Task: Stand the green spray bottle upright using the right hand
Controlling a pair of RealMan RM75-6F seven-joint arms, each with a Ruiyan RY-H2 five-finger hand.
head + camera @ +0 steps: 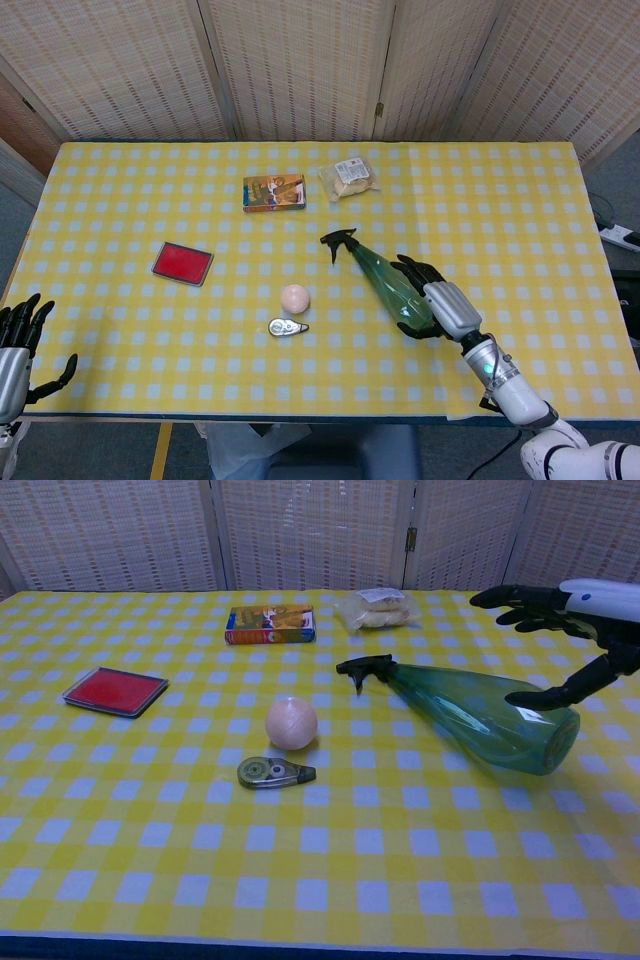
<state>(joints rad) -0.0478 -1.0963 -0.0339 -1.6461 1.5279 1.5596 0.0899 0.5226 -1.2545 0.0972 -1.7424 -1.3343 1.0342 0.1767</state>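
Yellow-and-white checked surface [520, 200] seen from the head and chest views. The green translucent plastic spray bottle [388, 278] lies on its side near the right half of the surface, its black trigger nozzle [338, 241] pointing toward the far left and its wide base toward the near right. The right hand [438, 300], silver-backed with black fingers [520, 598], is positioned at the bottle's base end; in the chest view the fingers are spread above the bottle and the thumb reaches down beside its lower body, with no closed grasp visible, though actual contact cannot be told. The left hand [18, 350] sits over the near left corner of the surface, fingers apart, holding nothing. Left of the bottle lie a pale pink ball [294, 297] and, just in front of it, a small grey correction-tape dispenser [287, 327]. Further left rests a flat red rectangular pad [182, 263]. Along the far side are a colourful printed box [274, 191] and a clear bag of pale snacks [348, 177].
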